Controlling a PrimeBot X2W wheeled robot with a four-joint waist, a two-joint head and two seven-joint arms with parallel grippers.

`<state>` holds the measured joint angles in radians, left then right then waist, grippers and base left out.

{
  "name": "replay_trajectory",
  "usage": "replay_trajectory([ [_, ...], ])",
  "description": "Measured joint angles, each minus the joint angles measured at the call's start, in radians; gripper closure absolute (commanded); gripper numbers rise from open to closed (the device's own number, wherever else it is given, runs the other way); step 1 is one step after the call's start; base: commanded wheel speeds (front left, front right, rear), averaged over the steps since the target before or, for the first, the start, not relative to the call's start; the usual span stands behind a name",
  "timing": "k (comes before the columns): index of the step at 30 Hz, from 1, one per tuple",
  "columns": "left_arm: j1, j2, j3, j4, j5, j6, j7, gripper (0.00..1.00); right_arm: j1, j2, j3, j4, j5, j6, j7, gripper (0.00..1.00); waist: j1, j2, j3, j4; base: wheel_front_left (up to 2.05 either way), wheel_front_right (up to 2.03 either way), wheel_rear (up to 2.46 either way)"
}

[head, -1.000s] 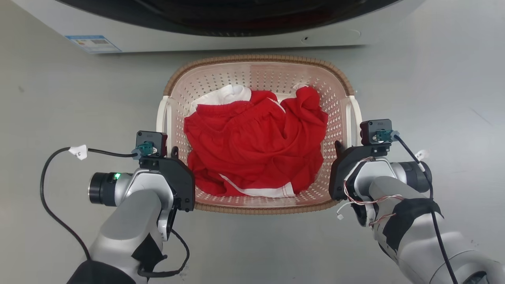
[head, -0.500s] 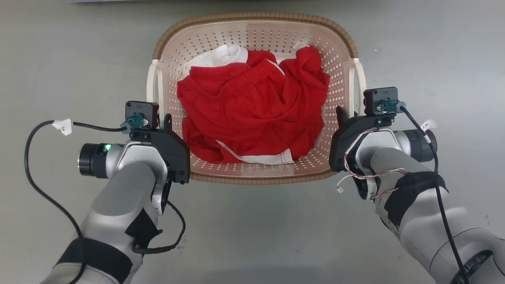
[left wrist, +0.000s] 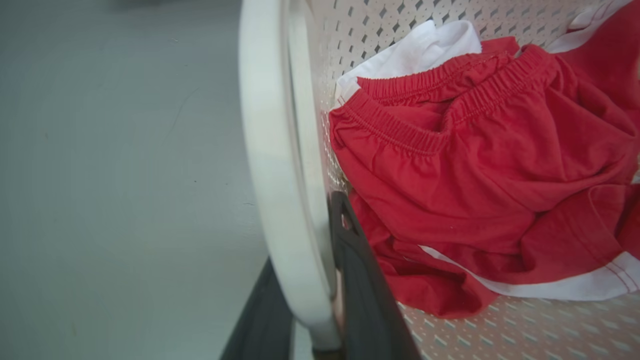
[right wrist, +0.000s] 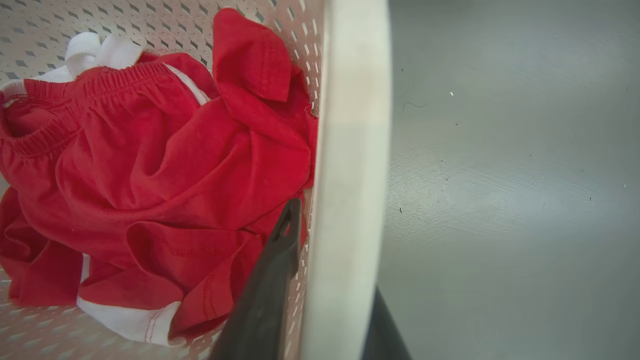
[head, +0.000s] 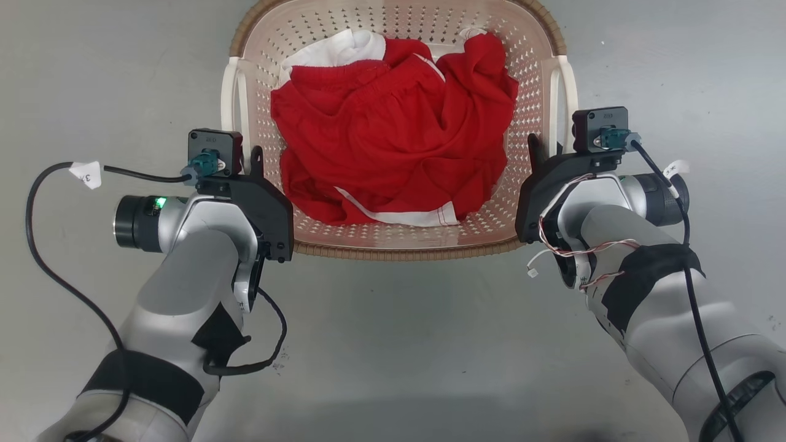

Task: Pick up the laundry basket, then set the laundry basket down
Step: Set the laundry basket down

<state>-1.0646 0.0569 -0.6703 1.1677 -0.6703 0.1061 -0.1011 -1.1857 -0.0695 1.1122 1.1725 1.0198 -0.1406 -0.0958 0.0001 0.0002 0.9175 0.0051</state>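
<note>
The laundry basket (head: 399,250) is pale pink with a brown woven rim, and holds red shorts (head: 393,123) over a white garment (head: 344,49). It hangs between my two arms above the grey floor. My left gripper (head: 244,161) is shut on the basket's white left handle (left wrist: 265,150), one finger inside the wall and one outside. On the other side, my right gripper (head: 546,146) is shut on the white right handle (right wrist: 350,150) in the same way. The left wrist view shows the left gripper (left wrist: 307,235) straddling its handle, and the right wrist view shows the right gripper (right wrist: 335,255) doing likewise.
Bare grey floor (head: 393,356) lies all around the basket and below my arms. A black cable (head: 37,245) loops out from my left wrist, and another cable (head: 694,294) runs along my right forearm.
The head view has shifted and the washer has slid out at the top. Basket and both grippers look larger and closer, though lowered together. Both grips are unchanged.
</note>
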Motion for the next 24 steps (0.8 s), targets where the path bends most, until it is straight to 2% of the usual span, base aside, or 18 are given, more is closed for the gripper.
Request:
replay_trajectory([
  [17,-0.037,-0.006,-0.009,0.027,0.005,0.000,-0.033,1.00,-0.026,0.000,0.013,0.012,-0.009,0.000,-0.030,1.00,-0.0001,-0.0001,0.028,0.001,0.00,0.00,0.00],
  [19,-0.040,-0.007,-0.010,0.031,0.005,0.000,-0.039,1.00,-0.034,0.000,0.015,0.016,-0.010,0.000,-0.038,0.61,-0.0001,-0.0002,0.033,0.001,0.00,0.00,0.00],
  [20,-0.042,-0.007,-0.010,0.032,0.006,0.000,-0.039,0.52,-0.034,0.000,0.018,0.018,-0.012,0.001,-0.038,0.06,-0.0002,-0.0001,0.034,0.001,0.00,0.00,0.00],
  [21,-0.044,-0.006,-0.012,0.035,0.010,0.000,-0.042,0.35,-0.034,0.000,0.021,0.021,-0.018,0.002,-0.040,0.00,-0.0001,-0.0001,0.036,0.001,0.00,0.00,0.00],
  [22,-0.045,-0.007,-0.014,0.037,0.013,0.000,-0.042,0.31,-0.034,0.001,0.023,0.022,-0.020,0.004,-0.048,0.00,-0.0001,-0.0002,0.037,0.001,0.00,0.00,0.00],
  [23,-0.045,-0.010,-0.015,0.039,0.013,0.000,-0.042,0.12,-0.035,0.002,0.024,0.022,-0.021,0.005,-0.048,0.00,-0.0001,-0.0002,0.038,0.001,0.00,0.00,0.00],
  [24,-0.045,-0.012,-0.015,0.040,0.013,0.000,-0.043,0.12,-0.035,0.004,0.025,0.022,-0.021,0.006,-0.052,0.00,-0.0001,-0.0002,0.038,0.001,0.00,0.00,0.00],
])
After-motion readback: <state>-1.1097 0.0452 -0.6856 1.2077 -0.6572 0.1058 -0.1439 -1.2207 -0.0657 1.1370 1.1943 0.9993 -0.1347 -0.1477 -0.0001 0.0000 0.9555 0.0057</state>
